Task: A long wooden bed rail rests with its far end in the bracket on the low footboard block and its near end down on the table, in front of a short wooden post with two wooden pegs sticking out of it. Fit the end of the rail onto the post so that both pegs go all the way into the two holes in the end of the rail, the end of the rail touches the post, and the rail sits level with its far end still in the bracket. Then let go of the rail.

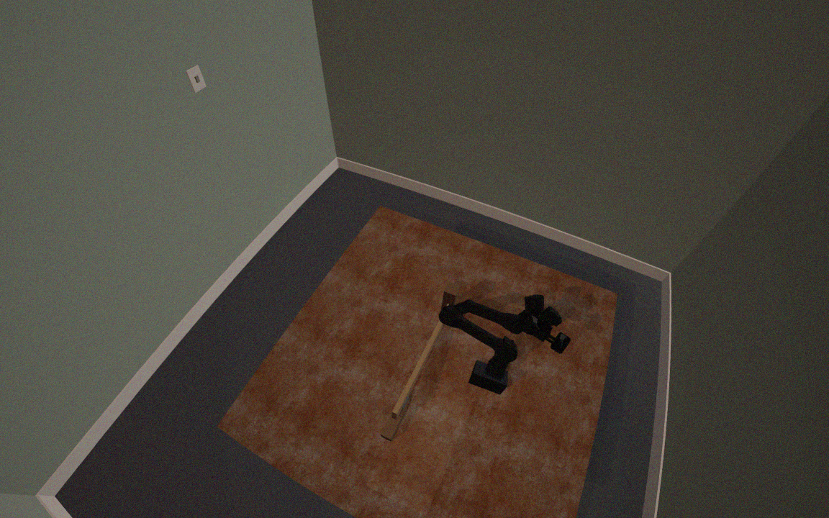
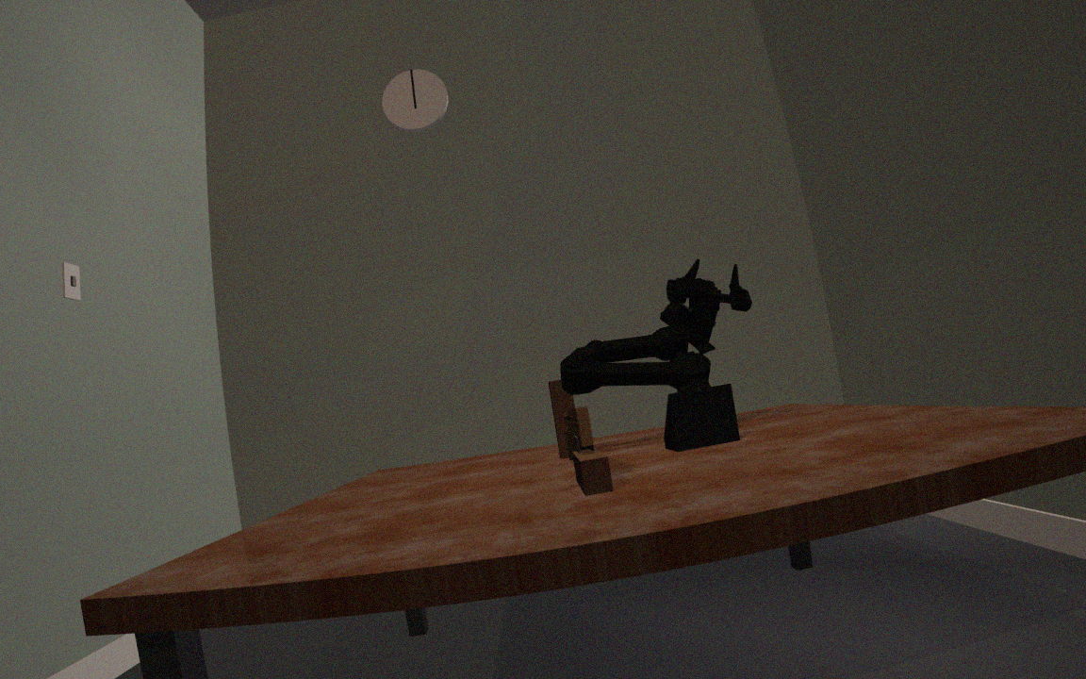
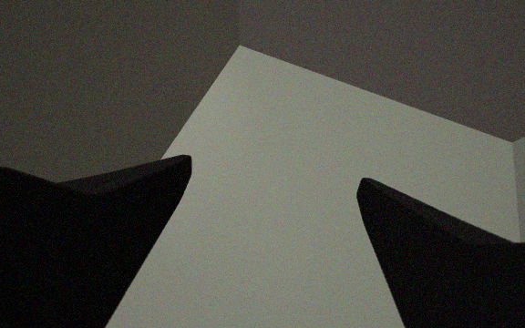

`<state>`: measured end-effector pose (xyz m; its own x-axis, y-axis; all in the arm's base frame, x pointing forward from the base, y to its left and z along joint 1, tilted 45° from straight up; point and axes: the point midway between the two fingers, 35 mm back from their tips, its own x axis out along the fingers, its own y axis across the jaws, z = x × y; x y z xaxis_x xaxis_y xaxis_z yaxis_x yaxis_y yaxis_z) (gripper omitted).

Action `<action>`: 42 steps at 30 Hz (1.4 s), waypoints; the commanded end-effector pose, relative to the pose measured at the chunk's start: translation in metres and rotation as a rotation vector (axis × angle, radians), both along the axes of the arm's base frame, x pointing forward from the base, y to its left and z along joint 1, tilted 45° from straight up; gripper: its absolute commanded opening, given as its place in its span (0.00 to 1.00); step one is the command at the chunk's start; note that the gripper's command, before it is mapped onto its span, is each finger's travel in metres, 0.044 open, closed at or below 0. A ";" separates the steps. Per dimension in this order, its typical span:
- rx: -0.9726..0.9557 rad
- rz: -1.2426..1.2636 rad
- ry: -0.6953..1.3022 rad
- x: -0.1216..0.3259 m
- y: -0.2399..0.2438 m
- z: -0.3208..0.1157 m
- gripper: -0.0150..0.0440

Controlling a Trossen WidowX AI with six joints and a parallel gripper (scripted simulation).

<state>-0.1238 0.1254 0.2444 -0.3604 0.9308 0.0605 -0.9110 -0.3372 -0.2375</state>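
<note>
While dim, pegs indiscernible, post (image 2: pixel 566 418) half behind arm, end effector (image 2: pixel 714 275) spread upward.

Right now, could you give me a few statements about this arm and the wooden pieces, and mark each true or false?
1. The gripper is clamped on the rail. False: its fingers stand wide apart, pointing upward, with nothing between them.
2. The rail lies on the table, stretching from the post to the footboard block. True.
3. The wrist view shows the pegs up close. False: it shows only the two fingers against wall and ceiling.
4. The arm is folded back above its base. True.
5. The gripper is lower than the post. False: it is well above it.
</note>
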 end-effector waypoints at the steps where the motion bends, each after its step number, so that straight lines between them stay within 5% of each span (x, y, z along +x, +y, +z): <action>1: 0.000 0.003 0.001 0.000 0.000 0.000 0.98; 24: 0.033 0.769 -0.005 -0.072 -0.125 0.045 1.00; 42: 0.074 1.440 -0.053 -0.047 -0.265 0.071 1.00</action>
